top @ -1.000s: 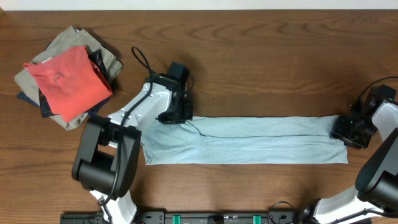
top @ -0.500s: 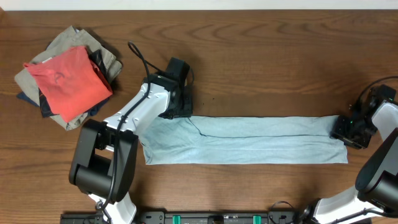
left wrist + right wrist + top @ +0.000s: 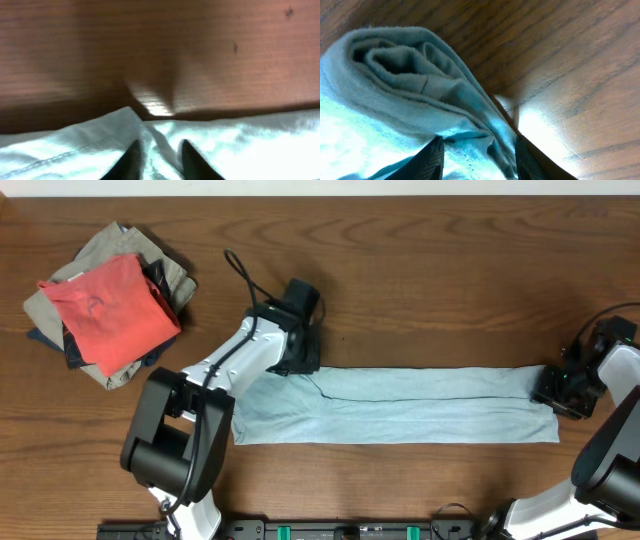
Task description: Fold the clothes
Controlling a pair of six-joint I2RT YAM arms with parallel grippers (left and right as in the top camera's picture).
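Light blue garment lay flat on the wooden table as a long narrow strip, already doubled lengthwise, running across the middle of the table from left of centre to the far right. Left gripper sat on the far edge of the strip, a bit inboard of its left end, so the left corner itself lay free on the table. In the left wrist view its fingertips were a little apart and still closing, with the cloth not yet pinched between them. The view was blurry, but I'd call it not yet clamped on the hem. Right gripper was at the strip's right end. In its wrist view the fingers stood wider apart around the stacked, rolled layers of the end, so I judged that as not yet a grip either. Neither end was held yet; the strip lay straight on the table by itself, with no visible sag or bunching between the arms. The next fold likely needed one end carried over toward the other. The risk was the thick right-end bundle slipping out layer by layer. The pile of other clothes, with a red shirt on top, sat at the far-left corner, well apart from the work and clear of both arms.
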